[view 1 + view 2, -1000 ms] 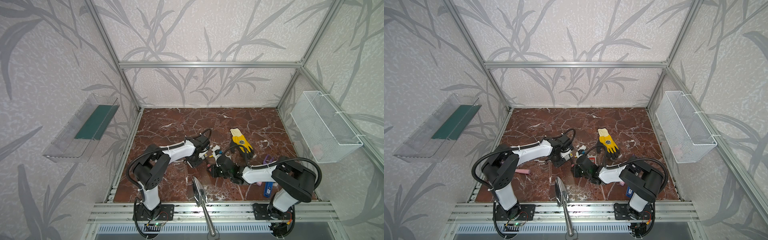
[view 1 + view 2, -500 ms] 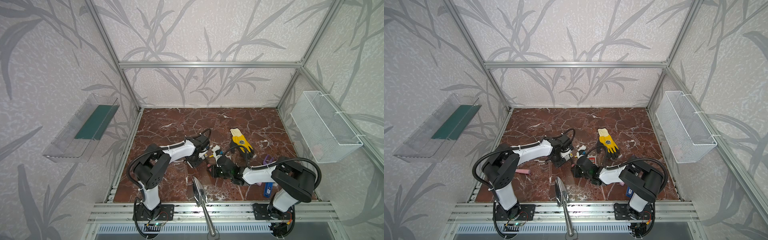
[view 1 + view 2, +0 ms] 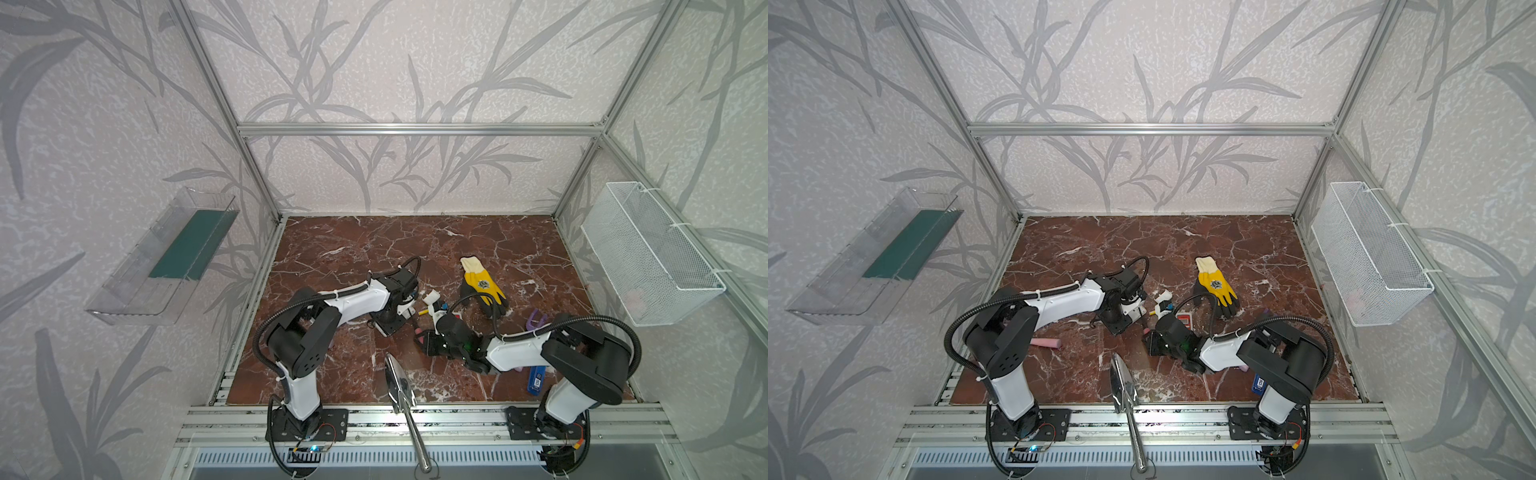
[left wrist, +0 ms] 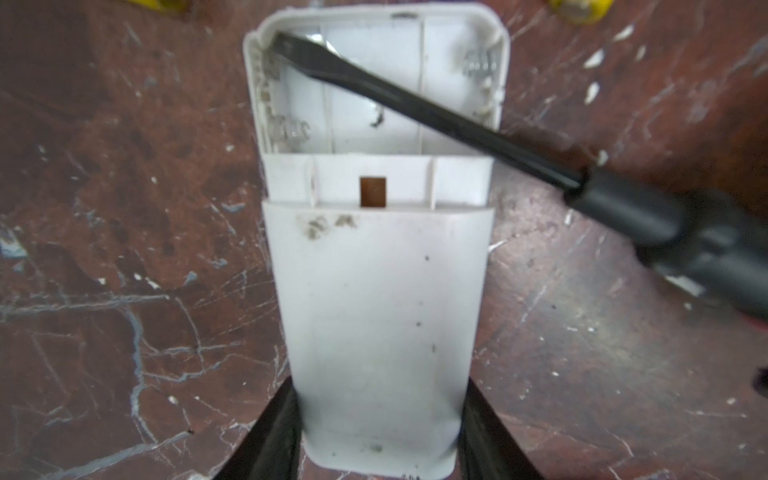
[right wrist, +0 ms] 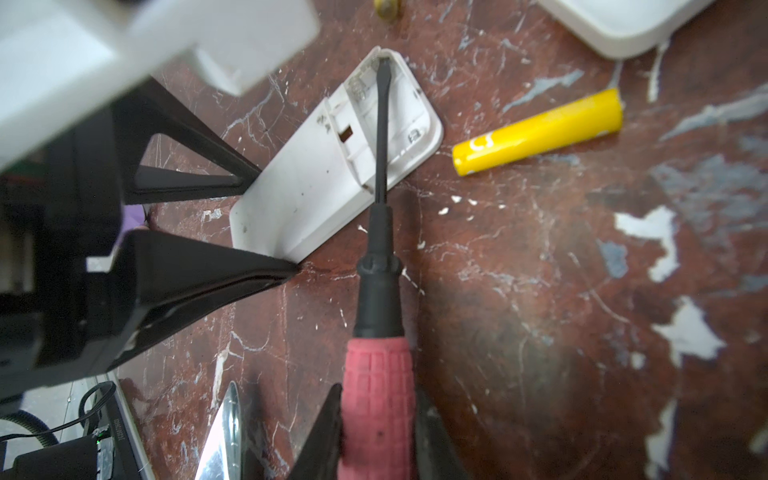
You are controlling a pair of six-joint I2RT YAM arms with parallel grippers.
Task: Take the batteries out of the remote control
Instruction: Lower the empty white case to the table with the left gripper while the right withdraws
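The white remote control (image 4: 374, 311) lies back-up on the marble floor, and its battery bay (image 4: 374, 91) is open and empty. My left gripper (image 4: 380, 386) is shut on the remote's closed end. My right gripper (image 5: 378, 390) is shut on a pink-handled screwdriver (image 5: 376, 365), whose black blade tip (image 5: 382, 62) rests in a corner of the bay. One yellow battery (image 5: 536, 131) lies loose on the floor beside the remote (image 5: 324, 183) and shows in a top view (image 3: 422, 311). In both top views the grippers (image 3: 395, 322) (image 3: 426, 340) meet mid-floor and mostly hide the remote.
A yellow and black glove (image 3: 482, 286) lies behind the grippers. A metal trowel (image 3: 399, 382) points in from the front rail. A pink foam cylinder (image 3: 1046, 343) lies under the left arm. A wire basket (image 3: 648, 257) hangs right, a clear shelf (image 3: 166, 257) left. Another white object (image 5: 623, 25) lies nearby.
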